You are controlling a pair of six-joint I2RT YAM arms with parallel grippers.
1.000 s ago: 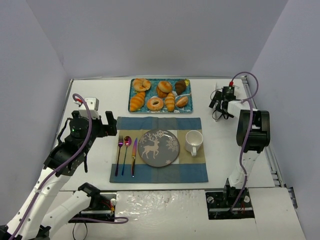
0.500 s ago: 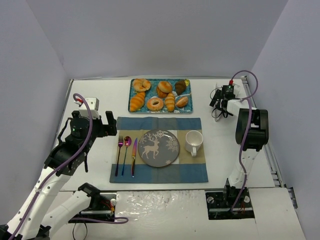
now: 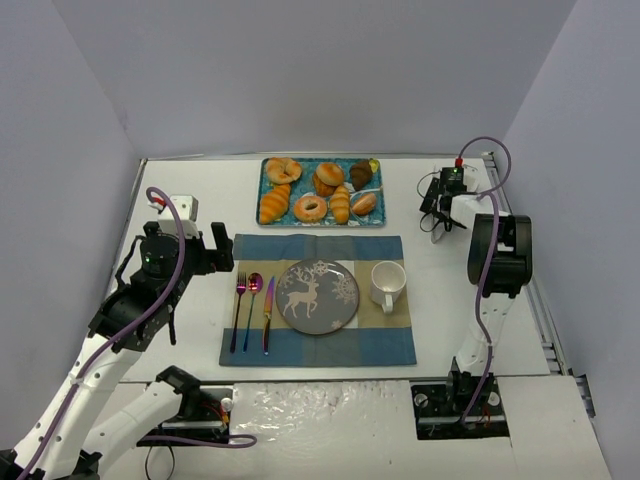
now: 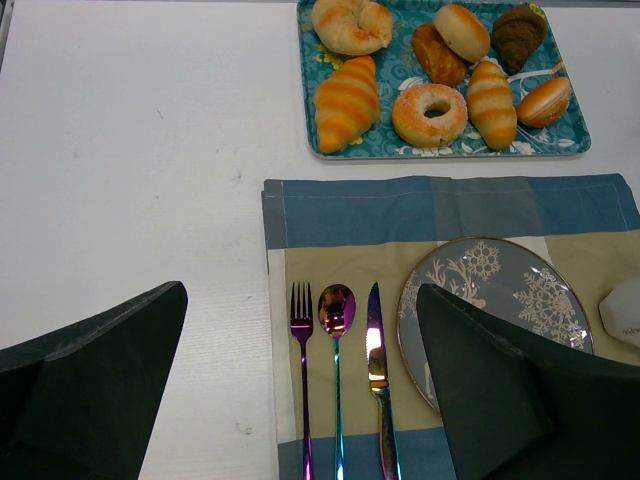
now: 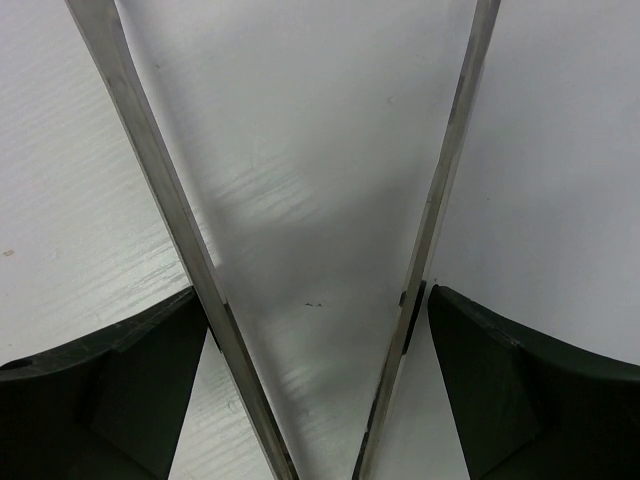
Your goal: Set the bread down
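The bread (image 3: 364, 203) is a small oval golden-orange bun with a pale strip, lying at the right end of the teal tray (image 3: 263, 192). It also shows in the left wrist view (image 4: 545, 100). The grey deer plate (image 3: 340, 310) sits empty on the placemat, and shows in the left wrist view (image 4: 480, 290) too. My left gripper (image 3: 212, 252) is open and empty, left of the placemat and well short of the tray. In its own view the left gripper (image 4: 300, 400) hangs over the cutlery. My right gripper (image 3: 436, 205) is open and empty at the far right, over bare table, as its own view (image 5: 315, 400) shows.
The tray (image 4: 450, 150) holds several other pastries, among them a glazed doughnut (image 4: 429, 113) and ridged rolls (image 4: 346, 102). A blue and tan placemat (image 3: 300, 350) carries a fork (image 3: 239, 300), spoon (image 3: 253, 290), knife (image 3: 268, 310) and white mug (image 3: 387, 283). Grey walls enclose the table.
My right gripper has shifted a little toward the far edge of the table. The left arm and the objects have not moved.
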